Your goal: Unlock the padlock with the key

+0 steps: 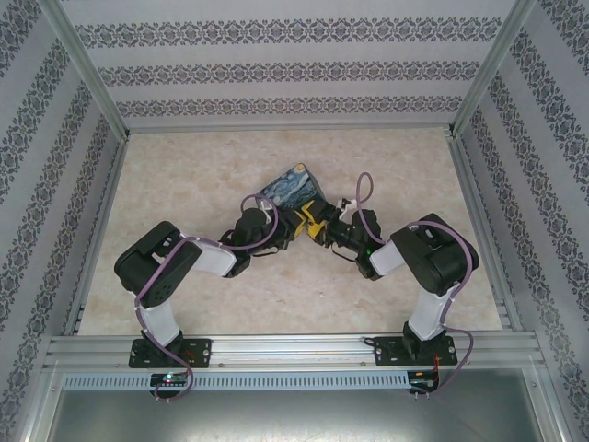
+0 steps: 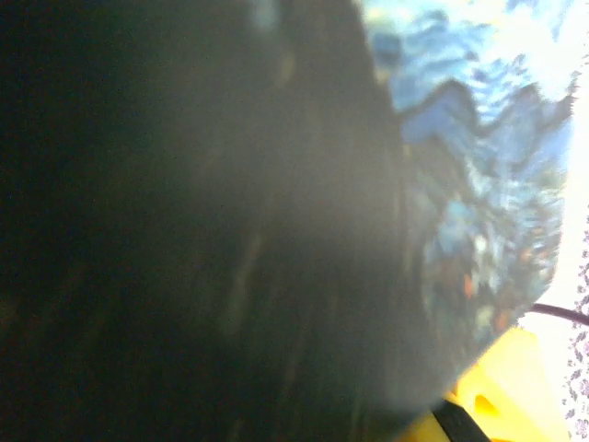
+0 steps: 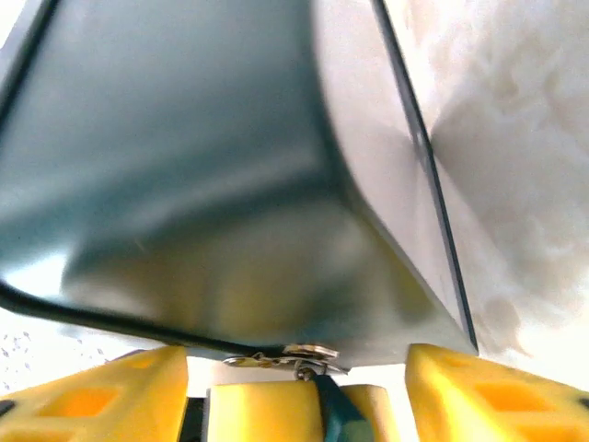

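Small teal-blue padlock (image 3: 329,414), silvery loop touching box (image 3: 184,166) bottom edge, body just beneath

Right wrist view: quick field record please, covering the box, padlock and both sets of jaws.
box: starry print on top, plain grey side close above the right jaws
right gripper: jaws open, yellow fingers wide apart
padlock: blue body at the box's lower edge, under a silvery metal bit, between the right fingers
left gripper: jaws shut, at the box's near edge; what it grips is unclear
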